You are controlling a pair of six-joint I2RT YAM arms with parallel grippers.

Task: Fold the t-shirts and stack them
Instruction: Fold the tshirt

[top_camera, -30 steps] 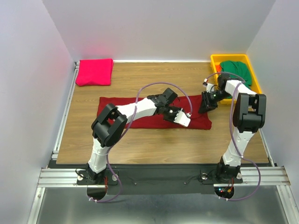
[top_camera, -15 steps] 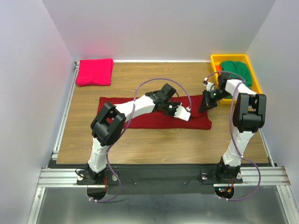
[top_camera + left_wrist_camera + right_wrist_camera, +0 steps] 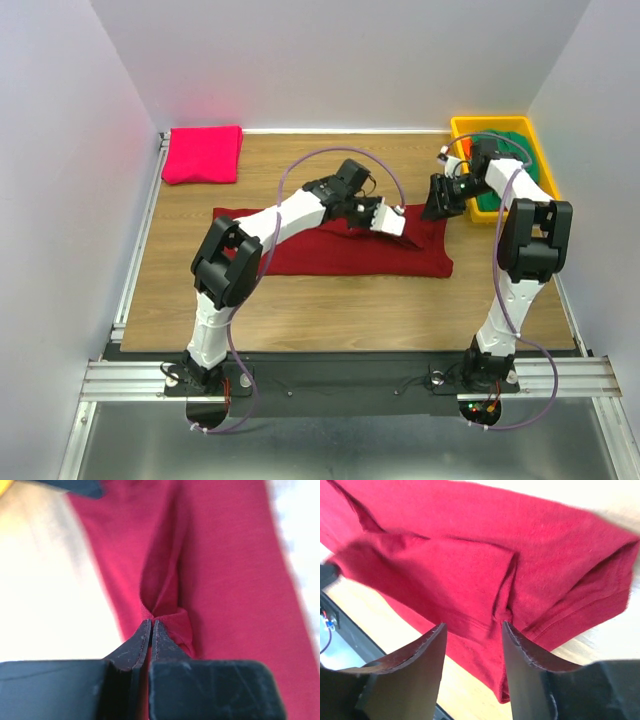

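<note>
The dark red t-shirt [image 3: 310, 250] lies across the middle of the table as a long band. My left gripper [image 3: 396, 224] is shut on a pinch of its cloth [image 3: 167, 617] near the right end and holds that fold a little above the rest. My right gripper [image 3: 437, 203] is open and empty above the shirt's right end [image 3: 520, 570], its fingers [image 3: 420, 655] apart over the cloth. The pink-magenta t-shirt [image 3: 203, 154] lies folded at the back left. The green t-shirt [image 3: 510, 150] sits in the yellow bin, partly hidden by the right arm.
The yellow plastic bin [image 3: 462, 128] stands at the back right corner. White walls close the table on three sides. A metal rail [image 3: 140, 240] runs along the left edge. Bare wood shows in front of the red shirt [image 3: 330, 300].
My left gripper has moved toward the back with the pinched red cloth. My right gripper has moved back and slightly up, away from the shirt's right edge.
</note>
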